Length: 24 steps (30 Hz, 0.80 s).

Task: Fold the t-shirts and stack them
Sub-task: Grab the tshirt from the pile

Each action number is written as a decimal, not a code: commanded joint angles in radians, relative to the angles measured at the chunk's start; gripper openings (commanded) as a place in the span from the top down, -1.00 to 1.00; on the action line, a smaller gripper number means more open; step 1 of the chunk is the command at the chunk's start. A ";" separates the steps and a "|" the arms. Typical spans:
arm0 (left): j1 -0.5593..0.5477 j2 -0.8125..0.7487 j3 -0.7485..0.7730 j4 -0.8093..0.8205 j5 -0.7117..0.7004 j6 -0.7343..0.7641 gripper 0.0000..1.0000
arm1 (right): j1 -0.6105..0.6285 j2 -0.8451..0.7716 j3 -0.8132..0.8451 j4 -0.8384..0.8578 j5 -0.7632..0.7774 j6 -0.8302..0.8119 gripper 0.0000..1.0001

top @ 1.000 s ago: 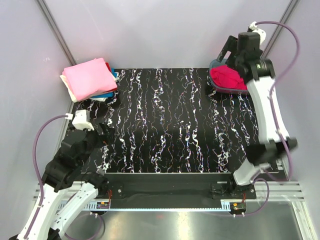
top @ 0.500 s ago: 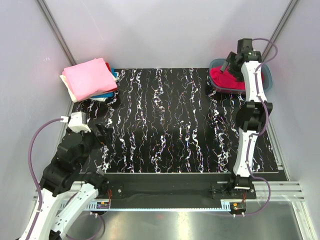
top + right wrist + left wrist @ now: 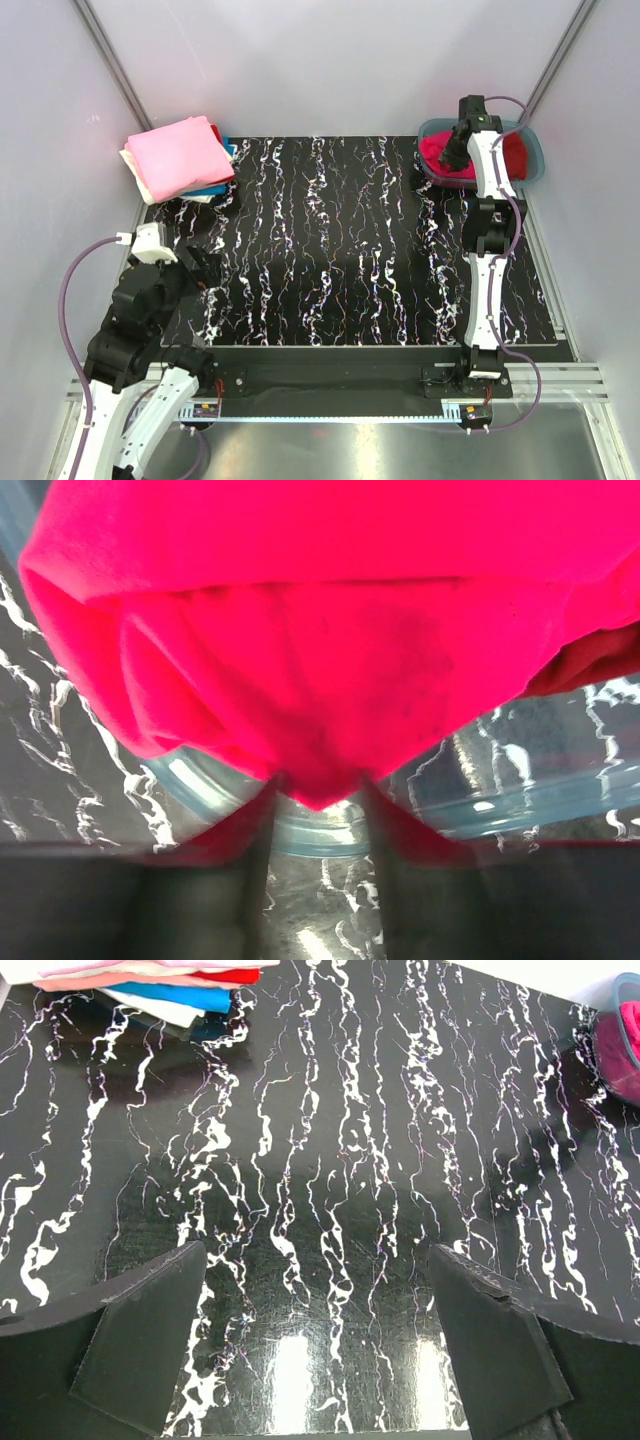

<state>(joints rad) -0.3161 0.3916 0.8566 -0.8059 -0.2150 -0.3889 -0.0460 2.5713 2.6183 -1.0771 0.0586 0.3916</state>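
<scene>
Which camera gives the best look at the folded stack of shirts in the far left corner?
The top external view: the whole stack shows, light pink on top, with cream, blue and red layers peeking out below. The left wrist view catches only its near edge at the frame's top. The right wrist view misses it.

On your table (image 3: pixel 350 250), the stack of folded t-shirts (image 3: pixel 180 158) sits at the far left corner, one shirt on another. The tub (image 3: pixel 532 160) stands at the far right corner, with a loose t-shirt (image 3: pixel 437 155) in it, draped over its rim. The right gripper (image 3: pixel 455 152) is over the tub, a fold of that shirt between its fingers. The left gripper (image 3: pixel 320 1350) hangs above the near left part, well apart from the stack.
</scene>
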 commanded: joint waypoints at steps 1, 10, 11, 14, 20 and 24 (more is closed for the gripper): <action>0.006 -0.013 -0.008 0.062 0.026 0.018 -0.97 | 0.000 0.009 0.065 0.025 -0.003 -0.019 0.40; 0.006 -0.022 -0.010 0.060 0.020 0.018 -0.97 | -0.003 -0.164 0.034 0.039 -0.054 0.003 1.00; 0.006 -0.022 -0.010 0.060 0.017 0.018 -0.97 | 0.004 -0.193 0.037 0.042 -0.095 0.007 1.00; 0.009 -0.026 -0.011 0.059 0.011 0.015 -0.97 | 0.041 -0.344 0.046 0.068 -0.240 0.007 1.00; 0.011 -0.023 -0.011 0.057 0.002 0.013 -0.97 | 0.181 -0.754 -0.052 0.244 -0.544 0.061 1.00; 0.012 -0.022 -0.011 0.056 -0.001 0.013 -0.97 | 0.182 -0.901 -0.182 0.358 -0.727 0.124 1.00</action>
<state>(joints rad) -0.3096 0.3737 0.8459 -0.7921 -0.2111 -0.3889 0.1520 1.8118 2.5107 -0.8433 -0.4431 0.4553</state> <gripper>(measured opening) 0.987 0.012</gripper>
